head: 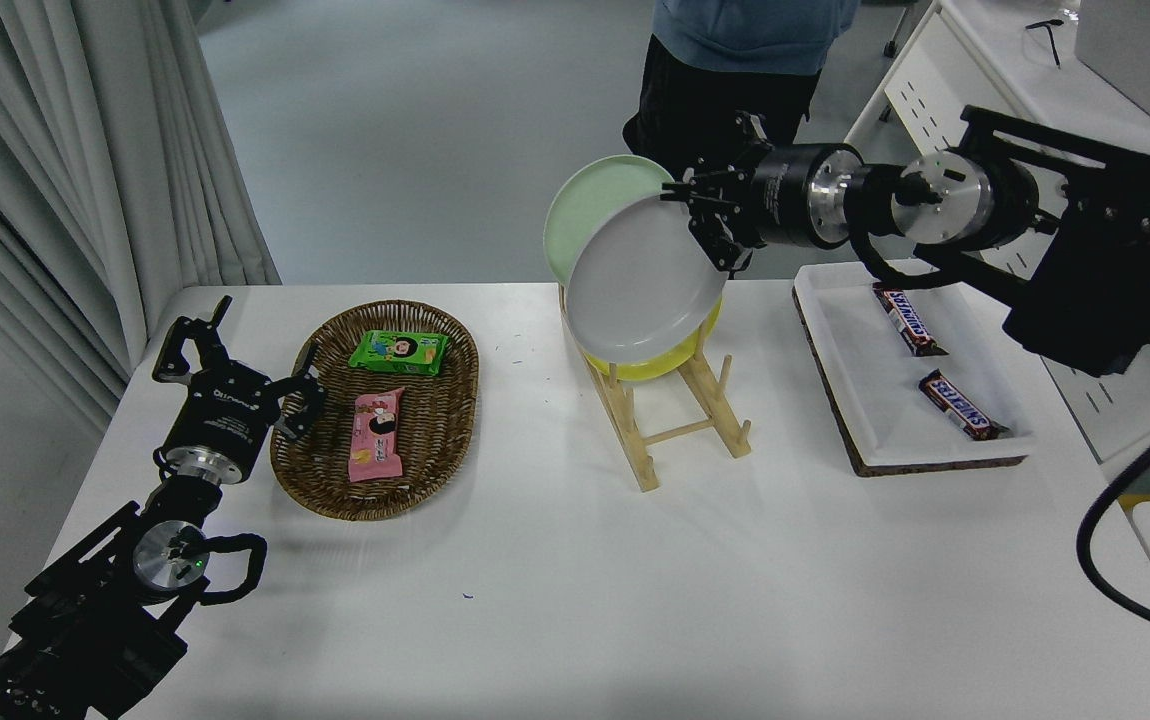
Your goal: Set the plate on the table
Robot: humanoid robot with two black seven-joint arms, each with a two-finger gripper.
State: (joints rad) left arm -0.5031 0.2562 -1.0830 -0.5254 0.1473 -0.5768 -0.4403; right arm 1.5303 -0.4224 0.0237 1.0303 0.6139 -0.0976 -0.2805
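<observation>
Head view: the right arm comes in from the right edge, stretched level and pointing left across the far side of the table [575, 600], high above the white tray [870, 400]. Its right gripper [703, 222] is clamped on the upper right rim of the plate [640, 282], fingers pinching the edge. The plate hangs in the air, tilted with its face toward the camera, clear of the wooden plate rack [670, 420] near the table's far edge. It is round, plain light grey, matte, with a shallow raised rim, and it covers most of the yellow plate [650, 365], which stands in the rack behind it, and part of the pale green plate [590, 205] further back.

The left arm rests at the lower left, its left gripper [235, 365] with fingers spread apart, just beside the left rim of the wicker basket [315, 480]. Small white lettering on the gripper body is too fine to read.

Two candy bars lie on the tray at the table's right edge; both brown wrappers read "SNICKERS" [907, 320]. In the basket lie a green snack packet [398, 352] and a pink snack packet [376, 434], each with a cartoon figure; their print is not legible. A person [735, 60] in a blue top and dark trousers stands past the far edge.
</observation>
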